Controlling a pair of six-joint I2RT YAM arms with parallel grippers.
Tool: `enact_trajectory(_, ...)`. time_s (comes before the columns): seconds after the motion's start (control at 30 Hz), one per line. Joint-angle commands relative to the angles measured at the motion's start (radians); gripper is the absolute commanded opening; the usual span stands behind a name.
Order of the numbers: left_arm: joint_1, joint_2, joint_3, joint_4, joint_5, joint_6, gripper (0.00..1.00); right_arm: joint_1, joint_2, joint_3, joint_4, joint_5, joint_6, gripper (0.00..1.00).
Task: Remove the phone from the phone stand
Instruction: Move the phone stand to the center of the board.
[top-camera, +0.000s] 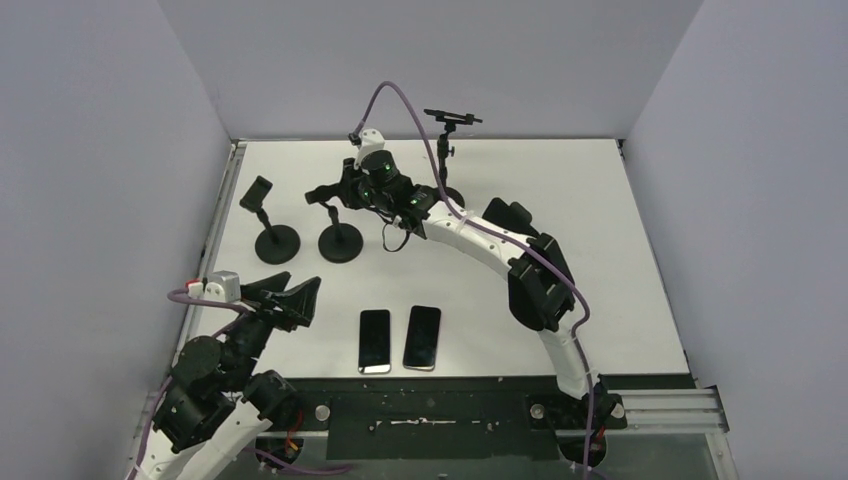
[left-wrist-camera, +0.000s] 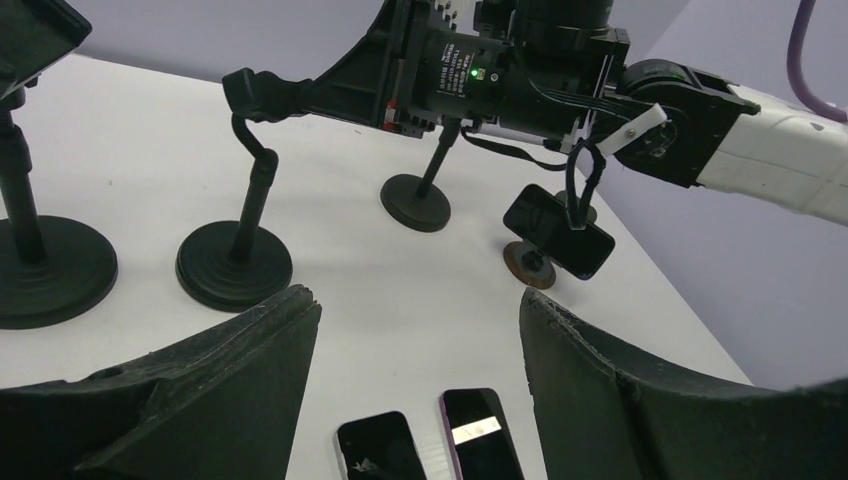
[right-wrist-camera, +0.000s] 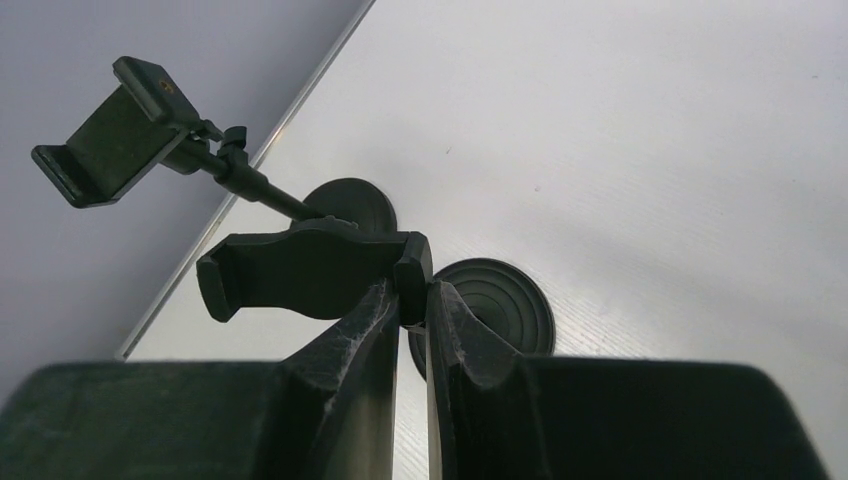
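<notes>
White table (top-camera: 600, 250), three phones (top-camera: 375, 341) (top-camera: 422, 337) (left-wrist-camera: 558, 232), four stands (left-wrist-camera: 40, 270) (left-wrist-camera: 235, 265) (left-wrist-camera: 415, 203) (left-wrist-camera: 525, 268); left fingers (left-wrist-camera: 230, 390) apart, right fingers (right-wrist-camera: 350, 350) tight around one empty cradle (right-wrist-camera: 300, 270).

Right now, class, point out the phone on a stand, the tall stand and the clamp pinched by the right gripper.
Phone (left-wrist-camera: 545, 228): left wrist view, middle of its dark face.
Tall stand (top-camera: 452, 117): top view, its top holder.
Clamp (right-wrist-camera: 300, 275): right wrist view, middle of its cradle.

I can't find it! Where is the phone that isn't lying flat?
In the left wrist view, the raised phone sits right of centre, just below the right arm, above a brown base and beyond the two flat phones.
</notes>
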Motion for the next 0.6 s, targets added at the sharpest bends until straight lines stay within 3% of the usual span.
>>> enact_trajectory(0.0,0.014,-0.018,0.002,0.029,-0.015,0.014,0.71,-0.002,0.008,0.096,0.152,0.006,0.03,0.0)
enact_trajectory(0.23,0.057,-0.011,-0.004,0.041,0.014,0.014,0.71,0.01,0.055,0.136,0.153,0.002,0.04,0.0)
enact_trajectory(0.37,0.075,-0.007,-0.005,0.044,0.025,0.011,0.71,0.01,0.0,0.064,0.161,0.011,0.034,0.47)
enact_trajectory(0.43,0.08,-0.004,-0.005,0.044,0.031,0.011,0.71,0.01,-0.04,0.022,0.163,0.023,0.026,0.64)
enact_trajectory(0.57,0.082,0.005,-0.005,0.046,0.039,0.013,0.71,0.005,-0.141,-0.059,0.15,0.037,0.008,0.77)
